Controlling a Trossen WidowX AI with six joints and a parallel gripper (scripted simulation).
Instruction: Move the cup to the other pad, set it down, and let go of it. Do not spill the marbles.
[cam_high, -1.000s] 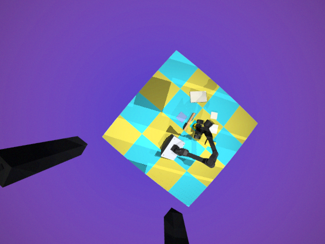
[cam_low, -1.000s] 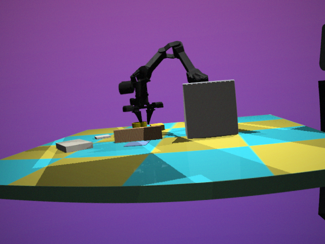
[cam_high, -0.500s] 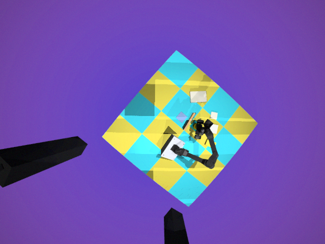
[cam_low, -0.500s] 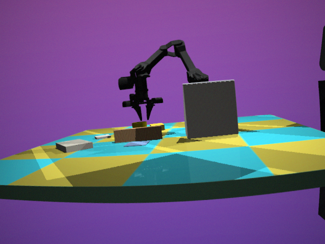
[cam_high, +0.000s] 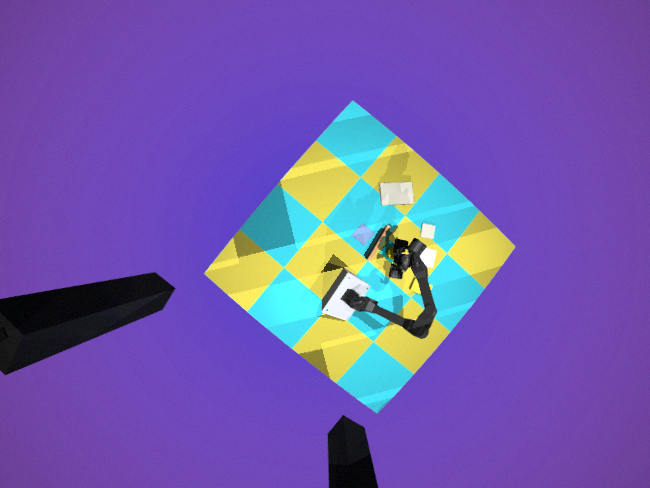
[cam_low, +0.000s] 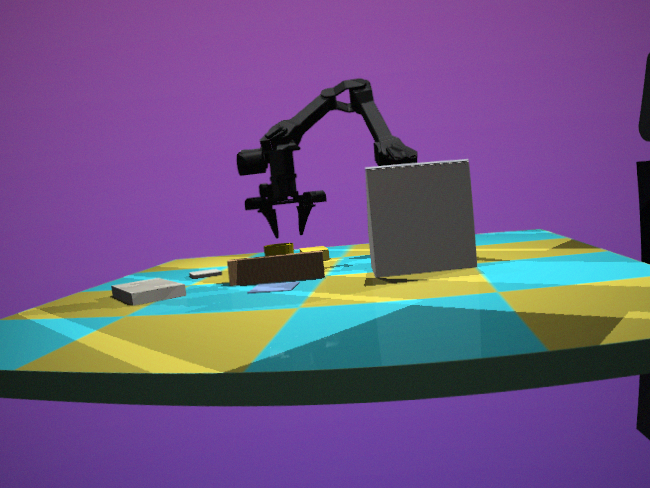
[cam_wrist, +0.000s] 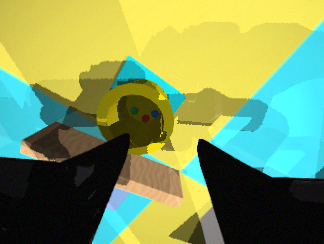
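Note:
The yellow cup (cam_low: 278, 249) (cam_wrist: 106, 120) stands upright on the cyan pad (cam_wrist: 174, 96), behind the wooden bar in the exterior view. Green (cam_wrist: 134, 110), red (cam_wrist: 145, 118) and blue (cam_wrist: 155, 114) marbles lie inside it. The other pad, lavender-blue (cam_high: 362, 234) (cam_low: 273, 287) (cam_wrist: 118, 199), lies bare across the bar. My gripper (cam_low: 289, 236) (cam_wrist: 163, 141) is open and empty, its fingertips above the cup's rim. In the wrist view the cup is up and left of the gap between the fingers. The arm hides much of the cup in the top view.
The wooden bar (cam_high: 378, 244) (cam_low: 276, 268) (cam_wrist: 155, 178) stands between the pads. A pale box (cam_high: 396, 193) (cam_low: 148, 290), a small white block (cam_high: 428, 230) (cam_low: 205, 274), a white square (cam_high: 430, 257) and a yellow block (cam_low: 315, 252) lie around. A tall grey box (cam_low: 422, 217) stands under the arm's base.

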